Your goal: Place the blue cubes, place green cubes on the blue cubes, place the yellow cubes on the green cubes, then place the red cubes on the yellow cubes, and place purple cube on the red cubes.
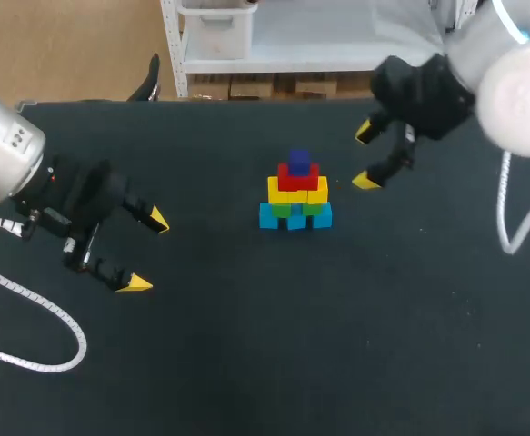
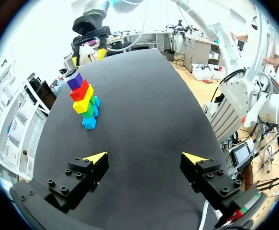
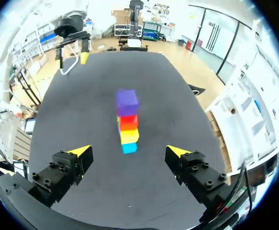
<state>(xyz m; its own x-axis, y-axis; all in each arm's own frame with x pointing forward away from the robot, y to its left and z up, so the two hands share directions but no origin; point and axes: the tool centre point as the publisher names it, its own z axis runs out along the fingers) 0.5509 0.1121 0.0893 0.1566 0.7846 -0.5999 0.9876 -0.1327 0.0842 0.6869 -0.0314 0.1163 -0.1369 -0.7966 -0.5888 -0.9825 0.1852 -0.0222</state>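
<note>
One black table carries everything. My left gripper hangs well left of the cube stack, jaws spread wide and empty. My right gripper sits near its right, likewise spread. Mid-table, the stack runs blue cubes, green cubes, yellow cubes, red cubes, with the purple cube on top.

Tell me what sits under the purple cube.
The purple cube rests on red cubes; below come yellow cubes, green cubes, then blue cubes. Their covered top faces stay hidden.
</note>
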